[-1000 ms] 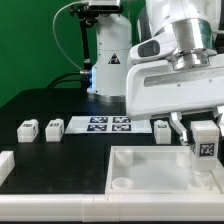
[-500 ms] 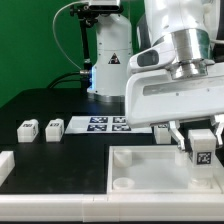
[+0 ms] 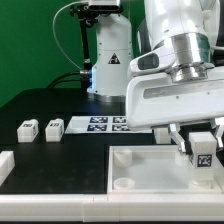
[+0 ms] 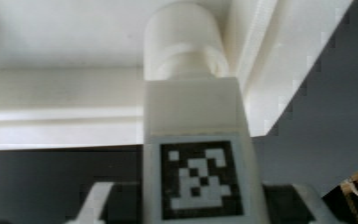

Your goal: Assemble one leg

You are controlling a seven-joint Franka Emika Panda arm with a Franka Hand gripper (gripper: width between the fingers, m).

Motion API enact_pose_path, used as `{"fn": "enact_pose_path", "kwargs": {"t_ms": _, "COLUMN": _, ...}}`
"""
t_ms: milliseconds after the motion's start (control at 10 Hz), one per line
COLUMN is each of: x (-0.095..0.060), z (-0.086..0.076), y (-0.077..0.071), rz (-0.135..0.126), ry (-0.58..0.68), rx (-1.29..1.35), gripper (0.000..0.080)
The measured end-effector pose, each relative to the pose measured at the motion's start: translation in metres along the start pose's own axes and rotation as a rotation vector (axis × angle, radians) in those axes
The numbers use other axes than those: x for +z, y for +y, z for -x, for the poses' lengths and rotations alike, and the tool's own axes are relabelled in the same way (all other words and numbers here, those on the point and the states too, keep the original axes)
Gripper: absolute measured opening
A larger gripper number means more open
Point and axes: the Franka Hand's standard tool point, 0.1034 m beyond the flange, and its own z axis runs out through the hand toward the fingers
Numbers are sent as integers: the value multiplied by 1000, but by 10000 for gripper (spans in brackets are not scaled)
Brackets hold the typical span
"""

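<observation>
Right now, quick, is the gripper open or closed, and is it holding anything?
Gripper: closed, holding one leg.

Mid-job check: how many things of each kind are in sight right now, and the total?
Legs: 3, one leg held in the hand
Tray: 1
Marker board: 1
Total: 5, leaving out two partly seen white bits: one behind the hand, one at the exterior view's left edge
</observation>
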Motion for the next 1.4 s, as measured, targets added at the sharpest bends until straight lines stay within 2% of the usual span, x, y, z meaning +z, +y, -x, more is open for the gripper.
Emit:
{"fn": "enact_pose_path", "kwargs": {"t_ms": 200, "x": 1, "z": 2, "y": 0, "rz": -1, "ry": -13, "rx": 0, "gripper": 298}}
{"fn": "enact_pose_path", "kwargs": {"t_ms": 300, "x": 1, "z": 2, "y": 0, "rz": -1, "ry": -13, "rx": 0, "gripper": 511}}
{"fn": "enact_pose_path", "kwargs": {"t_ms": 400, "x": 1, "z": 2, "y": 0, "rz": -1, "ry": -13, "rx": 0, "gripper": 511}}
{"fn": "enact_pose_path", "kwargs": {"t_ms": 500, "x": 1, "z": 2, "y": 0, "rz": -1, "ry": -13, "rx": 0, "gripper": 620}}
{"fn": "enact_pose_path", "kwargs": {"t_ms": 1100, "x": 0, "z": 1, "y": 0, "rz": -1, "ry": -17, "rx": 0, "gripper": 649}}
{"fn": "enact_pose_path", "kwargs": {"t_ms": 1300, "x": -16, "z": -17, "y": 7, "rz": -1, "ry": -46, "rx": -4, "gripper": 649}}
{"fn": "enact_pose_path", "kwargs": {"t_ms": 1400, "x": -17, "z": -20, "y": 13, "rz": -2, "ry": -88, "rx": -2, "gripper": 649}}
